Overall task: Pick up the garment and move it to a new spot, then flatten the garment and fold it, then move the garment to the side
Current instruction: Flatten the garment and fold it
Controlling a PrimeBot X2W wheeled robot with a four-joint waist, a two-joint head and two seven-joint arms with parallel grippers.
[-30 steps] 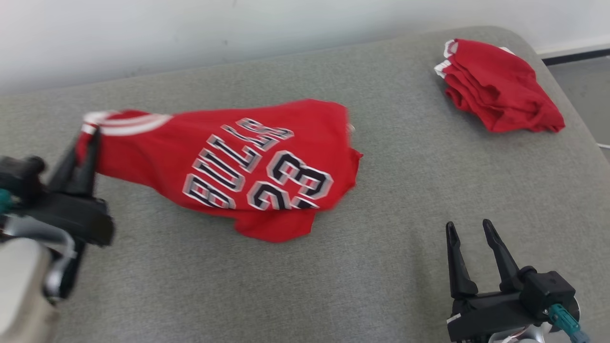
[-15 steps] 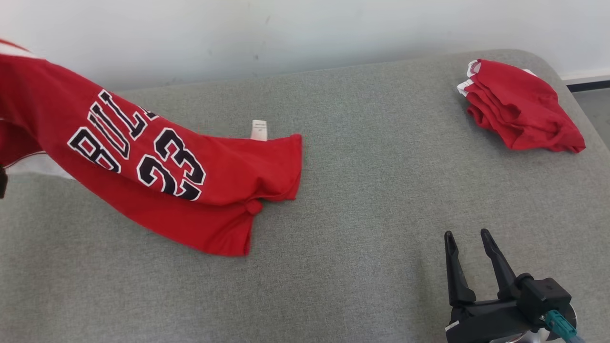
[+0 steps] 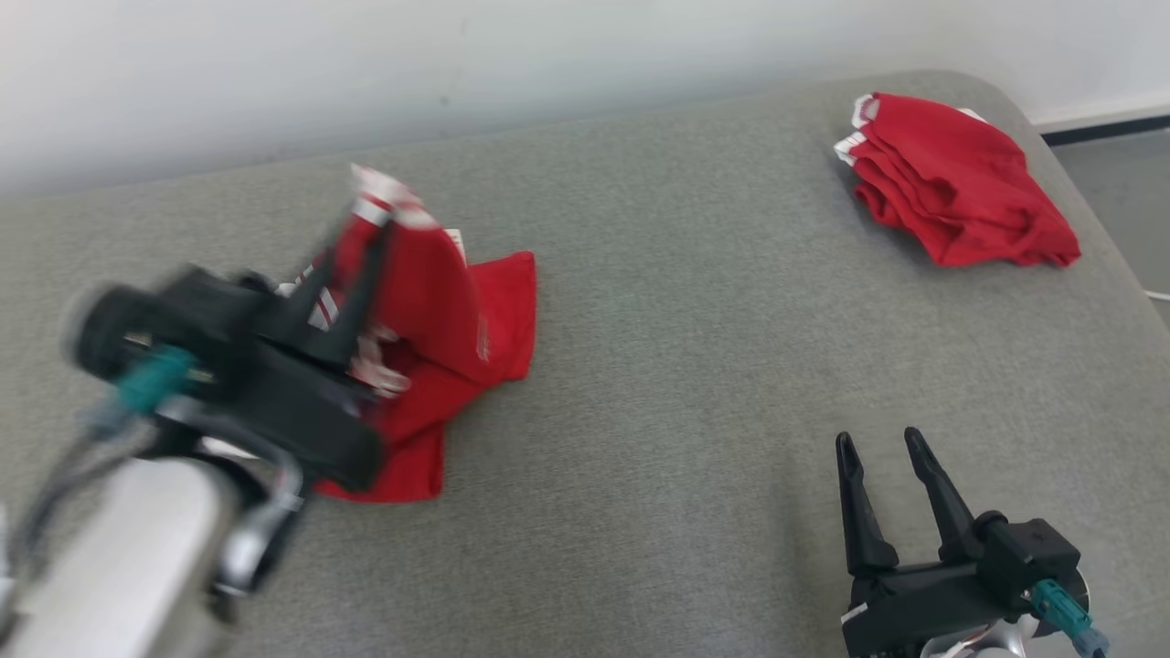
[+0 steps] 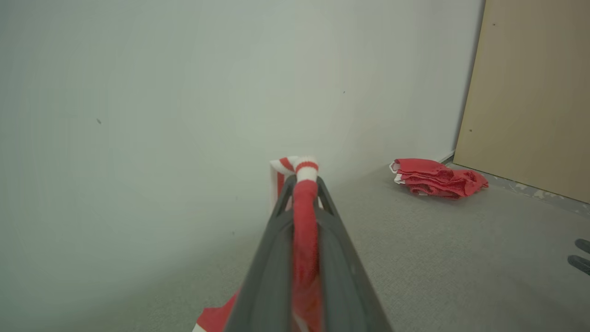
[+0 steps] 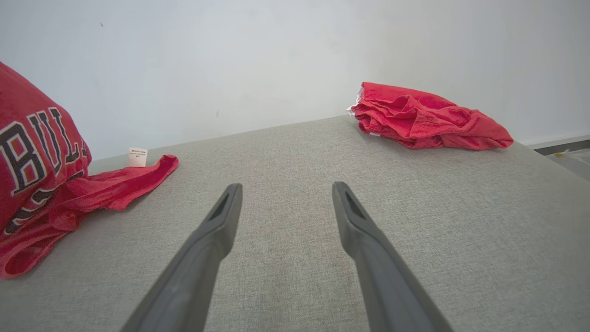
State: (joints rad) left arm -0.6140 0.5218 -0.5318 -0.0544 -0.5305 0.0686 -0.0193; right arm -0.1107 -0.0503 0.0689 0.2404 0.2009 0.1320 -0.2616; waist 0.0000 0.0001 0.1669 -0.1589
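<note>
Grey woven padding (image 3: 695, 384) with rounded corners runs up to a plain white wall (image 3: 457, 55) along its far edge. Toward the left edge, the left gripper (image 4: 302, 182) is clamped tight on the red jersey (image 3: 439, 302). Its two dark fingers pinch a bunched strip of red-and-white striped trim (image 4: 306, 167) that pokes out past the fingertips. That end of the jersey is lifted off the padding. The rest hangs down and crumples on the surface left of centre, with one flap spread flat toward the middle. In the right wrist view, black-and-white lettering shows on the raised part, and a small white label (image 5: 137, 157) stands up at the hem lying on the padding. The left arm and gripper are blurred in the head view. Near the front edge on the right, the right gripper (image 3: 877, 436) has its fingers spread wide with nothing between them, well apart from the jersey. In the far right corner lies a second red garment (image 3: 951, 183), folded into a rumpled pile with white trim at its left end. Past that corner, the left wrist view shows a tan panel (image 4: 530, 92) beside the wall.
</note>
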